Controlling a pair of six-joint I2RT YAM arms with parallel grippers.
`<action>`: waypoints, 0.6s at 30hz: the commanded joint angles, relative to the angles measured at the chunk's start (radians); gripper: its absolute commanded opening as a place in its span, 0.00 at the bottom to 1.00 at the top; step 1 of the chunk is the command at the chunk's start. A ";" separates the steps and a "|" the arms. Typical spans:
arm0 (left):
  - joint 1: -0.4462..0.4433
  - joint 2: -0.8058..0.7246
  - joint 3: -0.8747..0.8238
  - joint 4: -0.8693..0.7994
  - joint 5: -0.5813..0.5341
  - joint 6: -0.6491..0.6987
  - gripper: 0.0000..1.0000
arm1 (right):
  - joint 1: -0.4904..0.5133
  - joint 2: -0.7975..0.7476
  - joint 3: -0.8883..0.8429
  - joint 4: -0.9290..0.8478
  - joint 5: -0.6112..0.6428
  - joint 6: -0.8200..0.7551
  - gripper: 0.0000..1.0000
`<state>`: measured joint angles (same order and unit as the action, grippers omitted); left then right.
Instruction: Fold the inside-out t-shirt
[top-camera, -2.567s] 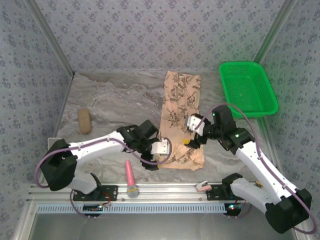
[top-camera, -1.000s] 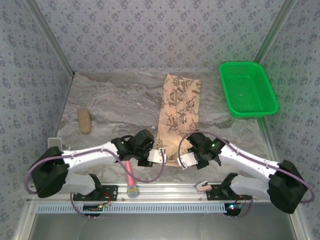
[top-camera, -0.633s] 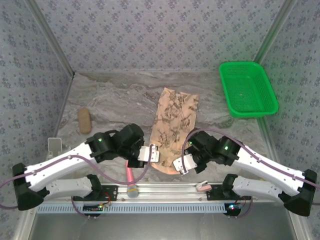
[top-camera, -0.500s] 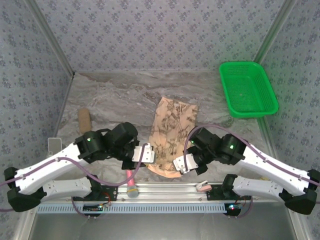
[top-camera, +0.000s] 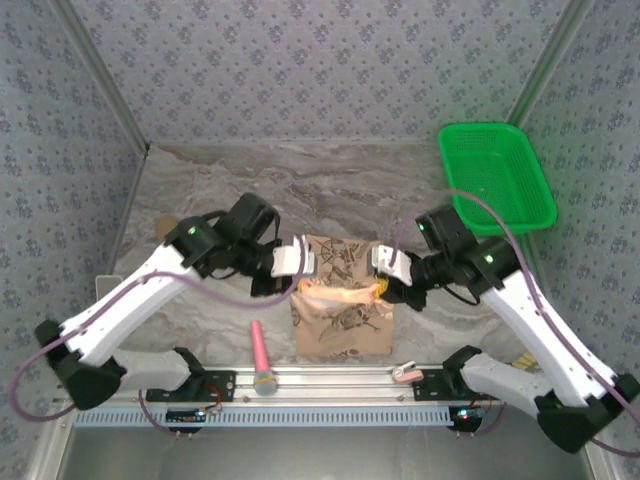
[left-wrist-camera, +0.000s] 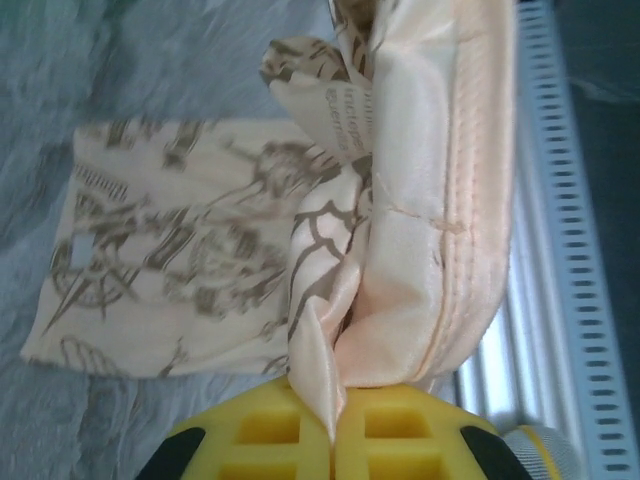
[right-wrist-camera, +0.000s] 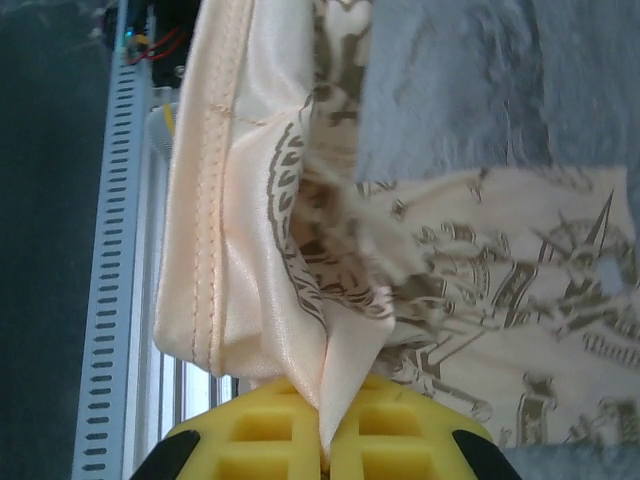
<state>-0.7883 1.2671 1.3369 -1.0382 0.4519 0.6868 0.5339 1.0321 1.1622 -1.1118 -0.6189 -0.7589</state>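
One inside-out t-shirt (top-camera: 340, 320) lies at the near centre of the marble-patterned table (top-camera: 220, 190), between the two arms; its lower layer is spread flat, with the dark compass motifs showing.

A strip of the cloth is raised off the flat layer and stretched left to right between the grippers; this strip shows pale, glossy peach fabric.

The left gripper (top-camera: 303, 283) is clenched on the left end of the raised strip; the right gripper (top-camera: 383, 285) is clenched on the right end.

In the left wrist view, the left gripper (left-wrist-camera: 332, 440) has its yellow pads (left-wrist-camera: 280, 435) pressed together on a pinched pleat of the t-shirt (left-wrist-camera: 190, 260); a stitched hem runs along the raised cloth, and the printed layer lies flat on the table behind it.

In the right wrist view, the right gripper (right-wrist-camera: 326, 445) has its yellow pads (right-wrist-camera: 385, 430) closed on a similar pleat of the t-shirt (right-wrist-camera: 480, 290); the stitched hem sits on the left, and the flat printed layer on the right.

A pink-handled tool (top-camera: 257, 345) lies just left of the near-left corner of the t-shirt, its grey head resting on the aluminium rail (top-camera: 330, 380) at the near edge.

A tan object (top-camera: 163, 228) sits at the left of the table, partly hidden by the left arm.

A green plastic basket (top-camera: 495, 180) stands at the far right, well apart from the t-shirt.
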 joint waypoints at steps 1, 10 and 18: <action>0.089 0.094 0.031 0.049 0.124 0.071 0.00 | -0.072 0.092 -0.016 -0.018 -0.076 -0.023 0.00; 0.242 0.398 0.141 0.076 0.250 0.055 0.00 | -0.251 0.320 0.021 0.093 -0.082 -0.009 0.00; 0.341 0.601 0.202 0.258 0.226 -0.093 0.12 | -0.311 0.600 0.128 0.372 0.014 0.162 0.13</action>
<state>-0.4686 1.8118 1.4754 -0.8593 0.6575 0.6559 0.2329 1.5707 1.2617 -0.8906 -0.6502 -0.7029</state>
